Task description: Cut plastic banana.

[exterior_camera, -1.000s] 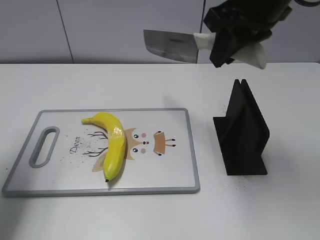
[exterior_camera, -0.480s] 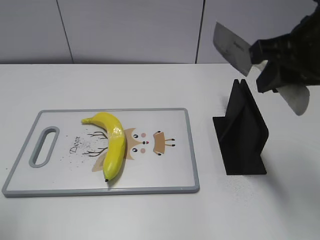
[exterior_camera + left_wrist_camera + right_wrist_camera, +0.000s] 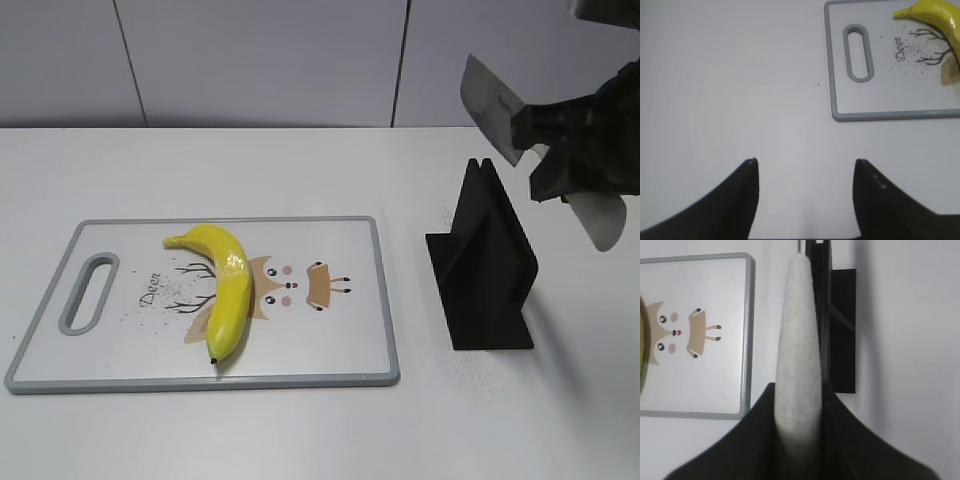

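My right gripper [image 3: 585, 150] matte black and blocky with angular housing edges, its fingers [image 3: 850, 440] broad dark wedges flaring toward my camera, my left gripper [image 3: 805, 200] two black tapered fingers [image 3: 740, 200] with pointed tips, small pale dots along one inner edge

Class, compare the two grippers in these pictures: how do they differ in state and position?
The left gripper is open and holds nothing; the right gripper is shut on the knife. The left hangs over bare table beside the cutting board; the right is raised above the black stand. Both are black.
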Action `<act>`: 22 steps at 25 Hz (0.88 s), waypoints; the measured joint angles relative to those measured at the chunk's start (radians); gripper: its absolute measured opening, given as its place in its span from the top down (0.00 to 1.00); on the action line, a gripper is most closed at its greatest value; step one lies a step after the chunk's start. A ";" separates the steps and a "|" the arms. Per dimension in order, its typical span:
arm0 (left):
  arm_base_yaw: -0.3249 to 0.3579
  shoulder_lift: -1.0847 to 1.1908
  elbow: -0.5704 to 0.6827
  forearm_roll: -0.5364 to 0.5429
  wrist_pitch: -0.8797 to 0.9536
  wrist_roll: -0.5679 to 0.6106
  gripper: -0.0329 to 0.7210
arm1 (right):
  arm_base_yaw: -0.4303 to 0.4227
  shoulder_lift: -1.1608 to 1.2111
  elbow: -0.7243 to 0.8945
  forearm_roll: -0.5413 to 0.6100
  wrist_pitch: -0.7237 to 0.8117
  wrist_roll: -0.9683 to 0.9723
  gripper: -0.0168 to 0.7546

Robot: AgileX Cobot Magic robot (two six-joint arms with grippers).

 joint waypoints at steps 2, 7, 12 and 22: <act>0.000 -0.095 0.034 0.002 -0.010 0.000 0.20 | 0.000 0.000 0.009 -0.028 -0.003 0.022 0.77; 0.000 -0.266 0.042 0.003 -0.033 0.000 0.21 | 0.000 0.005 0.027 -0.058 -0.018 0.036 0.77; 0.000 -0.313 0.047 0.004 -0.034 0.000 0.23 | 0.000 0.063 0.034 -0.060 -0.038 0.032 0.77; 0.000 -0.313 0.048 0.004 -0.034 0.000 0.25 | 0.000 0.175 0.035 -0.059 -0.032 0.030 0.77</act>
